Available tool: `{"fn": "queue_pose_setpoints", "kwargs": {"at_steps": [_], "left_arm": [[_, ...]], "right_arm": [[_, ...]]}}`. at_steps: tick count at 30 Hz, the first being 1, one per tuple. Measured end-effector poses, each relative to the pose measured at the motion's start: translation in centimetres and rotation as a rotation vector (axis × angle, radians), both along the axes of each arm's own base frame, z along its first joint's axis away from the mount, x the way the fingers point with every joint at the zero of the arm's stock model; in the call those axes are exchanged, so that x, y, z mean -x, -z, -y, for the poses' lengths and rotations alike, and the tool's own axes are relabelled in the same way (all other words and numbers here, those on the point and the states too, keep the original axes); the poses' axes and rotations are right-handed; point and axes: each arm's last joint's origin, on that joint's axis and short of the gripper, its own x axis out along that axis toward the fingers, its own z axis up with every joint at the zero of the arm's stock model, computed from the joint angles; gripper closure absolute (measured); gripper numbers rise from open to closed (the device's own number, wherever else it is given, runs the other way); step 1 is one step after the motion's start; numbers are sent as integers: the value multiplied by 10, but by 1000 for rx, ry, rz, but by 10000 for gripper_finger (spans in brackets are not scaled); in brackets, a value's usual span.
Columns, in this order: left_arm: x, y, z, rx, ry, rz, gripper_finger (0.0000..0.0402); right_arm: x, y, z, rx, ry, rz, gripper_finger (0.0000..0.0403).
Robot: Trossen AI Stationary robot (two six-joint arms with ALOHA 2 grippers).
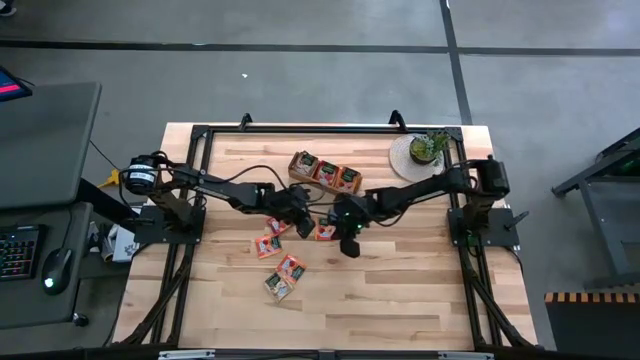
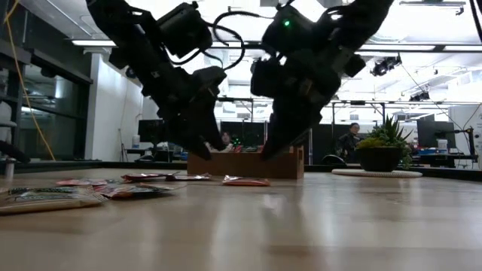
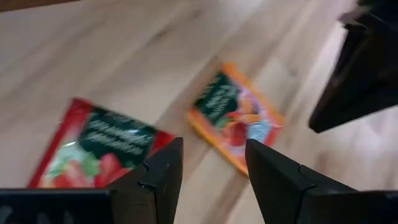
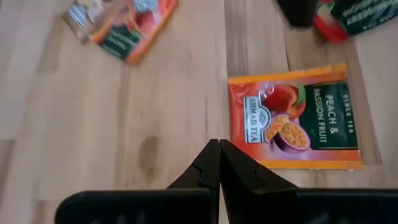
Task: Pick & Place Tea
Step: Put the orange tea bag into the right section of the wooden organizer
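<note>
- Left gripper (image 1: 303,214) mid-table, low over the wood, fingers (image 3: 163,174) apart, nothing between them.
- Right gripper (image 1: 349,240) just beside it, jaws pressed shut, empty.
- Orange tea sachet (image 4: 295,116) flat on table between the two grippers; red sachet (image 3: 99,152) near left fingers.
- More sachets (image 1: 283,277) scattered toward the front; some sit in the wooden tray (image 1: 325,172) behind.
- Potted plant (image 1: 427,147) at back right.

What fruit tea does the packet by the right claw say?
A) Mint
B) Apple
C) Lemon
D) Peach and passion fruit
D: in the right wrist view the orange packet reads "Peach & Passion Fruit", lying flat on the table just ahead of the shut right gripper.
</note>
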Motion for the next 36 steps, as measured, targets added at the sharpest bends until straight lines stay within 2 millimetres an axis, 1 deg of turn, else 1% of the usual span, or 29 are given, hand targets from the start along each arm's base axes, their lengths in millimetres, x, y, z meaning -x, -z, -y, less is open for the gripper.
{"fn": "queue_pose_setpoints", "kwargs": {"at_steps": [6,13,18,21,25,30,33,36], "left_arm": [[2,2,0,-2,-15,-30,230],[2,2,-1,-22,-31,-30,230],[2,2,-1,-28,-31,-30,230],[2,1,-1,-25,-29,-23,230],[1,1,-1,-16,-26,-11,230],[-2,-2,0,16,-41,33,230],[-3,-3,0,40,-58,44,230],[-5,5,0,75,-78,28,230]], "right_arm": [[-3,-2,2,21,-19,-17,403],[-9,3,6,35,-16,39,403],[-11,15,9,42,-3,12,403],[-12,27,11,34,-5,-16,403],[-12,36,10,13,-8,-46,403],[-4,45,9,-13,23,-58,403],[-3,46,11,-18,26,-63,403],[-4,46,11,-21,29,-57,403]]}}
